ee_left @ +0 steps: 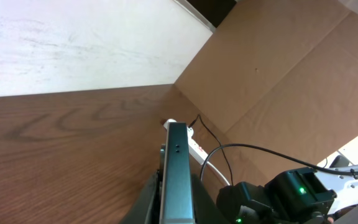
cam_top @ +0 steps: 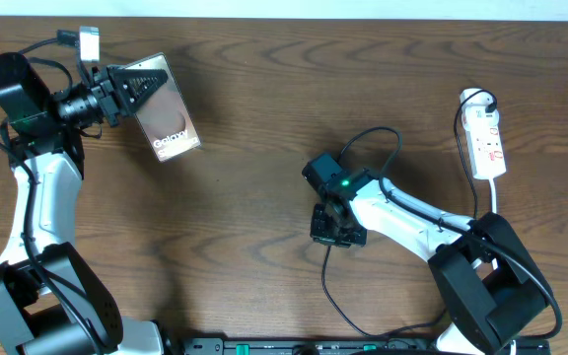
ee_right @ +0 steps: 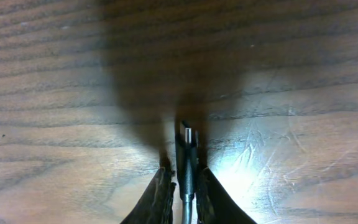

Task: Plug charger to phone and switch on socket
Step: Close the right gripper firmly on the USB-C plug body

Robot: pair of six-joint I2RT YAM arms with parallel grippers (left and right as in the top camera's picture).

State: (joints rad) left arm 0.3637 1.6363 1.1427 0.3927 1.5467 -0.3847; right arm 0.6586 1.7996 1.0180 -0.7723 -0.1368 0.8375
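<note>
Left gripper [cam_top: 124, 91]: clamped on one end of the phone [cam_top: 170, 120], near the far-left corner of the surface [cam_top: 264, 89]. Seemingly lifted and turned edge-on, likely to present the port.
Right gripper [ee_right: 185, 177]: open around the charger [ee_right: 185, 163] just behind the plug tip [ee_right: 188, 134], with the tip jutting forward, probably for a straight push-in. Near the middle of the surface.
Socket [cam_top: 486, 143]: flat by the right edge, toward the far-right corner, well apart from both.
Containers: none in view.
</note>
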